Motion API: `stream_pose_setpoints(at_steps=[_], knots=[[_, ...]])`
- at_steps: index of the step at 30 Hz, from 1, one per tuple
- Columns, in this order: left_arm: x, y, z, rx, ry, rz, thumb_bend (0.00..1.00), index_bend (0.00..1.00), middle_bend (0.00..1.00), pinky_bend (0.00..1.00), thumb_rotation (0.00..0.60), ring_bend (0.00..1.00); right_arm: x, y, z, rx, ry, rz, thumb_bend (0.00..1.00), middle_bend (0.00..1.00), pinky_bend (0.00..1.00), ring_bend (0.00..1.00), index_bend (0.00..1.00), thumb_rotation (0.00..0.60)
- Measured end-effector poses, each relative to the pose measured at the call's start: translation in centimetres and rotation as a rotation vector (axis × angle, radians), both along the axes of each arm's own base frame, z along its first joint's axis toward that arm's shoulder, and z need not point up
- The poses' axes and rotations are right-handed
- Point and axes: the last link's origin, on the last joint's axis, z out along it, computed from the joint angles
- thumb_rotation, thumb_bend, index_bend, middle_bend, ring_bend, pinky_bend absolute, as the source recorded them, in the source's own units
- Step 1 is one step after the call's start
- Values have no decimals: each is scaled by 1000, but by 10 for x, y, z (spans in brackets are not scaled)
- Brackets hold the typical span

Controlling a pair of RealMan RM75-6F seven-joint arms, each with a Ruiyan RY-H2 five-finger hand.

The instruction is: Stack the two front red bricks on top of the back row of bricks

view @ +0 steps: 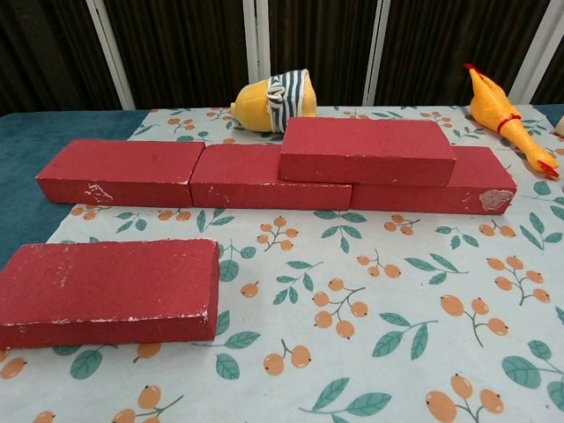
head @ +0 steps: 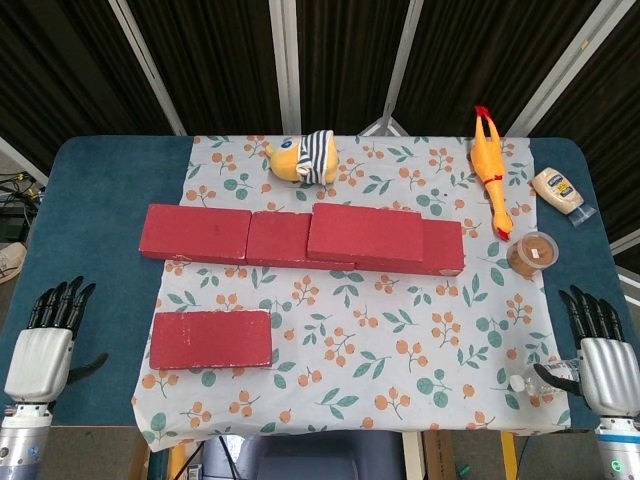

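Note:
A back row of red bricks point(head: 250, 236) point(view: 198, 172) runs across the patterned cloth. One red brick point(head: 365, 236) point(view: 366, 151) lies stacked on the row's right part. A single red brick point(head: 211, 339) point(view: 107, 290) lies flat at the front left. My left hand point(head: 45, 345) is held above the table's left front edge, fingers straight and apart, holding nothing. My right hand point(head: 601, 350) is held above the right front edge, fingers apart and empty. Neither hand shows in the chest view.
A yellow striped toy point(head: 300, 158) point(view: 273, 100) sits behind the row. A rubber chicken point(head: 491, 170) point(view: 507, 117), a small cup point(head: 531, 254) and a sauce bottle point(head: 557, 189) are at the right. A plastic bottle point(head: 545, 377) lies by my right hand.

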Motion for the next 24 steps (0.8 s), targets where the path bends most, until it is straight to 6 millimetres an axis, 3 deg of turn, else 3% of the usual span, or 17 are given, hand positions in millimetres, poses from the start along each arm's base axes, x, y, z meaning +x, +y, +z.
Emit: stream_pose_setpoints(at_steps=[13,24], knots=[[14,28,-31,-127,23,12,0,0,0,74,600,0,-12,1,-8,78,-49,-24,99,0,0,0,0,600],[58,51,-56,-349,16,-15,0,0,0,74,600,0,-15,-3,-7,78,-43,-51,99,0,0,0,0,600]])
